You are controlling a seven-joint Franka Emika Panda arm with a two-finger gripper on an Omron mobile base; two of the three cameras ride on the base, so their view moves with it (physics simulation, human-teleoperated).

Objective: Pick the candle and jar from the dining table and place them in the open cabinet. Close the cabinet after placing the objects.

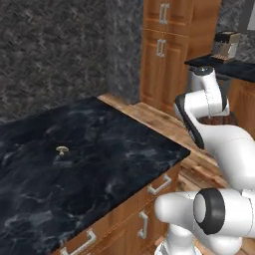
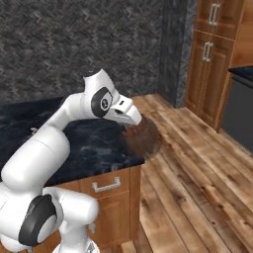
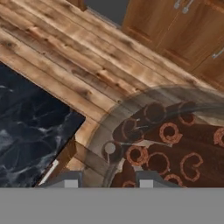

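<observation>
Low at the front of the left base view, the bench (image 1: 99, 149) spreads wide, black marble with white veins over a wood base with silver drawer handles (image 1: 159, 185). On its bare top stands the candle (image 1: 62, 149), tiny from here, well apart from the arm. Beyond the bench's far corner lies plank floor (image 1: 149, 117), then tall wooden cupboard doors (image 1: 162, 50) and a coffee machine (image 1: 225, 46) on a dark counter. The arm's white links hide the tool in this view.

From the right base view, the arm bends over the bench's corner, and the jar (image 2: 143, 138), dark brown and rounded, hangs just under the wrist, off the bench edge and above the floor. The tool itself is visible between wrist and jar.

Looking along the hand, the jar (image 3: 170, 144) sits ahead of the tool (image 3: 106, 181), brown with orange swirls, its left edge between the two fingertips (image 3: 70, 180), which are clamped on it. The bench corner lies to the left below, with cupboard doors at the top.
</observation>
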